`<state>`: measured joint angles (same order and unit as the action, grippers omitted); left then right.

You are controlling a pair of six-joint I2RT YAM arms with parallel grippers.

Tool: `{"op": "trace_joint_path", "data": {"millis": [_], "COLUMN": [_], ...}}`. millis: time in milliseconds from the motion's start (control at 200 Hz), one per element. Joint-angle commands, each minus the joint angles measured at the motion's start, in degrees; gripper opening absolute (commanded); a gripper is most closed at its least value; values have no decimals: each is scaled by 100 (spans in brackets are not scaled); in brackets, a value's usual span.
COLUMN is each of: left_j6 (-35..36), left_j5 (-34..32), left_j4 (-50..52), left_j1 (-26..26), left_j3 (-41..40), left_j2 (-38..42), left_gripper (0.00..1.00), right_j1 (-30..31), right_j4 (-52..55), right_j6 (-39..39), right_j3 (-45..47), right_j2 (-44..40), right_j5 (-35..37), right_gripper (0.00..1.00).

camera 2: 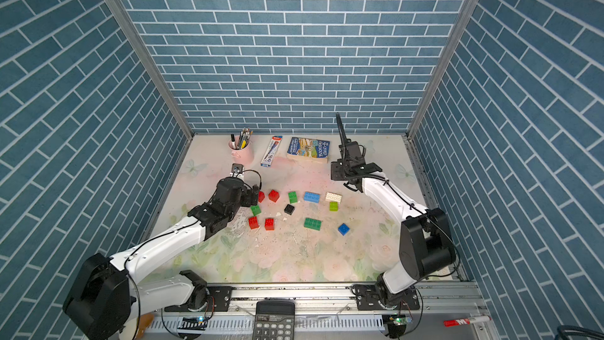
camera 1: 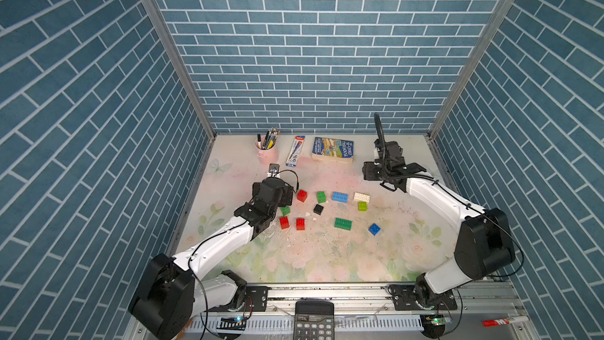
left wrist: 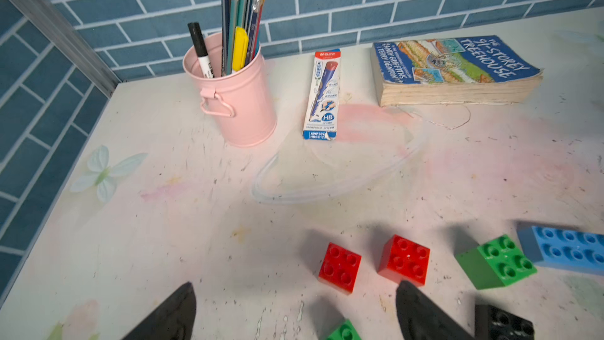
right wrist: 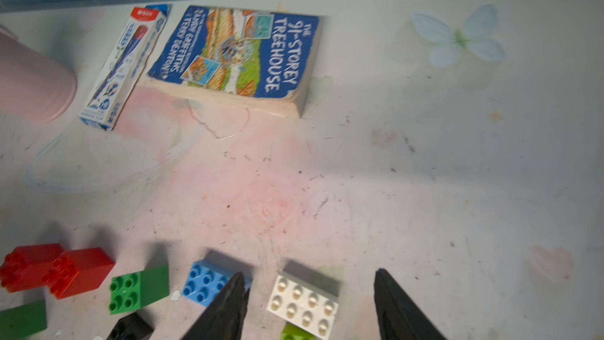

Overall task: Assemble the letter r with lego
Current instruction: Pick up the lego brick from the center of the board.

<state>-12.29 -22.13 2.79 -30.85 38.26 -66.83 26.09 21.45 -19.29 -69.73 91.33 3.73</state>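
My left gripper hangs spread wide and empty, just short of two red bricks. My right gripper also has its fingers apart, holding nothing, with the white brick lying in line between them. The lego lies loose across mid-table, no two pieces joined that I can see, so I judge the r not yet begun. The risk on the right is crowding. The blue brick sits just beside the white one and a lime brick sits hard against it, so a finger coming down off-line could shove either one or tip the white brick. On the left, one finger is near a red brick and the black brick, and a careless descent would scatter them. A shallow pinch on these smooth sides could also let a brick twist out. For room, the table is bare on the near side of the bricks, which looks the best place to build. A bare strip also lies between the bricks and the back row of cup, pencil box and book. Walls close three sides, and my arms are well apart.
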Motion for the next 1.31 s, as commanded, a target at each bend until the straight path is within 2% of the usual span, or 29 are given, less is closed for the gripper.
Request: {"op": "trace_joint_path", "data": {"millis": [0,125,300,530,840,1040,1300], "left_j6": [-281,-455,-1063,-1518,-1701,-1767,-1761], "left_j5": [-138,-153,-161,-256,-407,-330,-289], "left_j4": [718,1065,1053,1162,1448,1514,1440], "left_j1": [-17,-18,-19,-17,-18,-17,-18], "left_j3": [-33,42,-334,-798,-1287,-1380,-1506], "left_j2": [196,169,230,868,2136,2287,2376], "left_gripper": [96,95,95,96,96,96,96], "right_j1": [240,594,1223,1892,2307,2494,2612], "right_j4": [631,813,1211,1679,1764,1906,2315], "right_j6": [-174,-255,-416,-464,-866,-1169,-1174], "right_j3": [-482,-1059,-1941,-2790,-3392,-3842,-4471], "right_j2": [393,941,1684,2327,3008,3391,3995], "right_j5": [-349,-634,-669,-553,-576,-380,-269], "right_gripper": [63,63,62,61,65,70,70]}}
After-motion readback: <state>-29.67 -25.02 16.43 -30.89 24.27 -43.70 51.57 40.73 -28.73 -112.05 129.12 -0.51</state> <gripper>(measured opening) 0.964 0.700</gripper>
